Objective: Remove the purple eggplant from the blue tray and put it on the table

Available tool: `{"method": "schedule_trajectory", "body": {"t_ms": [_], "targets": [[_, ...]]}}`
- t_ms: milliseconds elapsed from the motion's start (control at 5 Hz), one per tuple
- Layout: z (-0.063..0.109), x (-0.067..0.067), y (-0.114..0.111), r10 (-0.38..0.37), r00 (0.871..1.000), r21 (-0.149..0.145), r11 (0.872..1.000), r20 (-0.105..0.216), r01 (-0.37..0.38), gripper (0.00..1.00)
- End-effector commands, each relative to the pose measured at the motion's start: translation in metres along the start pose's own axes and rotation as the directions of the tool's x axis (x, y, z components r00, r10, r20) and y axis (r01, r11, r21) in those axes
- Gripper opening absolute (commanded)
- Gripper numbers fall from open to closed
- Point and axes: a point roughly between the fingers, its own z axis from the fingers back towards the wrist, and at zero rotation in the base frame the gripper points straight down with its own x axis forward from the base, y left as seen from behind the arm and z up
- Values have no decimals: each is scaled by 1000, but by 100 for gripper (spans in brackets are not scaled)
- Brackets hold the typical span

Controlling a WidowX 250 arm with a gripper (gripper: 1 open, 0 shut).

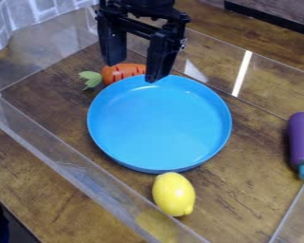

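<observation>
The purple eggplant [300, 140] lies on the table [250, 180] at the far right, teal stem end toward the near side, outside the blue tray [160, 121]. The tray sits in the middle of the wooden table and holds nothing. My gripper [137, 63] hangs over the tray's far left rim, pointing down. Its two black fingers [160, 59] stand wide apart with nothing between them, well away from the eggplant.
An orange carrot [117, 73] with a green top lies just behind the tray's far left rim, partly behind the fingers. A yellow lemon [174, 194] rests by the tray's near rim. Clear acrylic walls [53, 152] ring the table.
</observation>
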Motion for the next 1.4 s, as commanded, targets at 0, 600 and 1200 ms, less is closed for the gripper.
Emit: {"method": "schedule_trajectory", "body": {"t_ms": [0,600,1200], "targets": [[-3,2,0,-5,1000,0,1000,-3,5,100],[-9,12,0,-18,1000,-2,1000,3,18,100],[-14,23,-1,-30,999,-9,1000,11,30,100]]}}
